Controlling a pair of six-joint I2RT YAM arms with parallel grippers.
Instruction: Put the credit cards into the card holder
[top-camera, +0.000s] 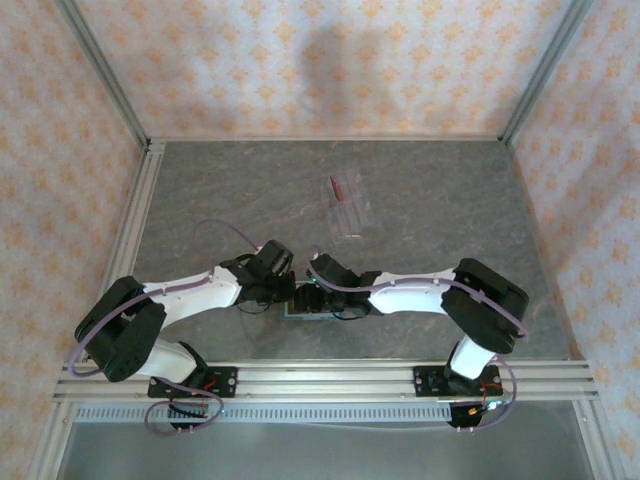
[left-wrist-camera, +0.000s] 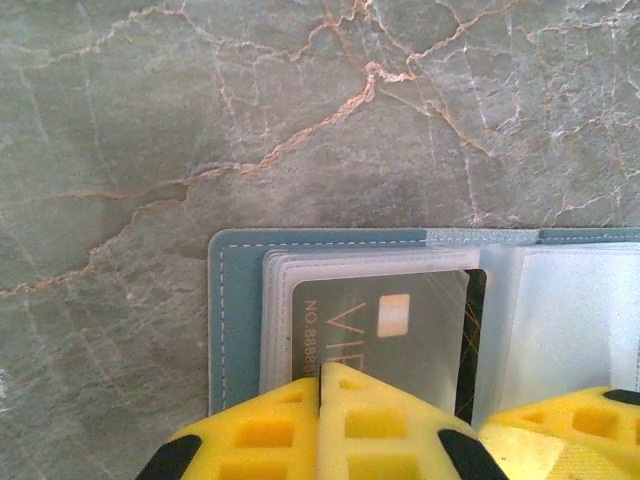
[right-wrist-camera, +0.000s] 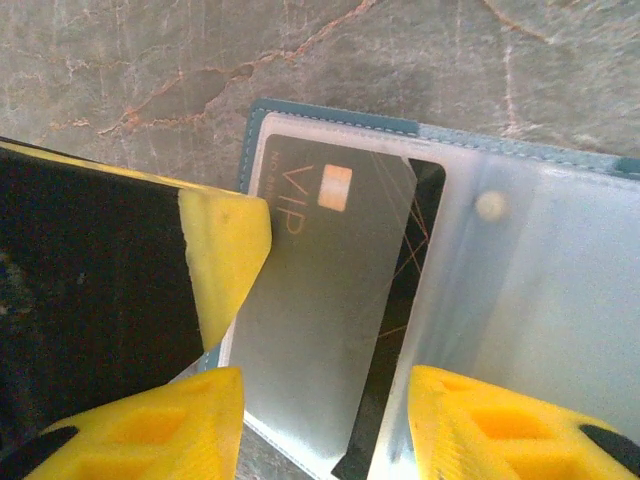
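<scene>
Yellow-fingered and jaws apart, the right gripper (right-wrist-camera: 325, 400) straddles a grey credit card (right-wrist-camera: 320, 280) lying nearly straight in a clear sleeve (right-wrist-camera: 540, 300) of the open card holder (right-wrist-camera: 330, 118) at the near edge of the table (top-camera: 450, 200) (the closed left gripper (left-wrist-camera: 322, 385) presses on the holder), so squaring the card with its sleeve looks unneeded.

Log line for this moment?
left gripper shut, over card holder | right gripper open, straddling VIP card | card nearly straight in sleeve of open holder

Wrist cameras close over card holder (left-wrist-camera: 235, 330)
</scene>
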